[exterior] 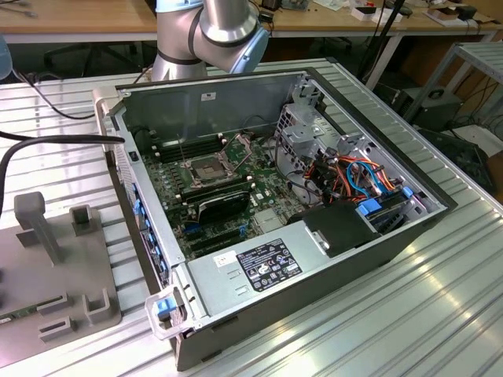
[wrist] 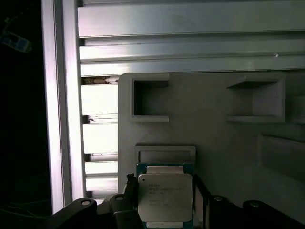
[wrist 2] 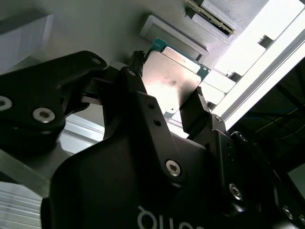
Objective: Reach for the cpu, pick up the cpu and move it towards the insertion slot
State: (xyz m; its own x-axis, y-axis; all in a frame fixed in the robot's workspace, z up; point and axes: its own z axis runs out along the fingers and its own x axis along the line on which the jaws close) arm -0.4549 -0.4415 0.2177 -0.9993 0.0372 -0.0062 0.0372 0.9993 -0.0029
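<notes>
The cpu (wrist: 164,200) looks clenched edgewise by the hand (wrist 2: 167,78) — pick-up step — and a level carry is called for to the slot (exterior: 206,167), at ten o'clock of the case (exterior: 236,102) middle in the exterior view.

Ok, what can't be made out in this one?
The cpu: second wrist view, near part hidden behind the gripper; whether it is lifted cannot be told.
The insertion slot: exterior view, contacts too small to see.
The arm: exterior view, cut off by the top edge.
The grey fixture: cut off at the exterior view's left edge.
</notes>
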